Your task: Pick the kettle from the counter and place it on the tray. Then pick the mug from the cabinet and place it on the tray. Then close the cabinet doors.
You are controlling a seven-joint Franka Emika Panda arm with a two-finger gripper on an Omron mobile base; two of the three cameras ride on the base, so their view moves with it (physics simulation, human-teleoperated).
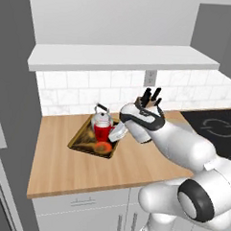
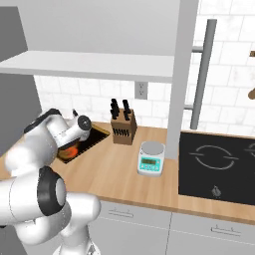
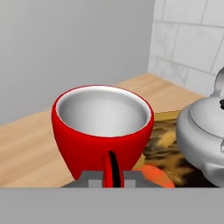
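Note:
The red mug is over the tray, right in front of the silver kettle that stands at the tray's back. My gripper comes in from the right and is shut on the mug's handle. In the hand view the mug is close and upright, its handle pinched in my gripper, with the kettle to its right on the patterned tray. I cannot tell whether the mug touches the tray. The cabinet's white shelf base hangs above the counter. Both cabinet doors stand open.
A knife block stands behind my hand, by the tiled wall. To the right on the counter are a small kitchen scale and a black cooktop. The right door's bar handle juts out above the cooktop.

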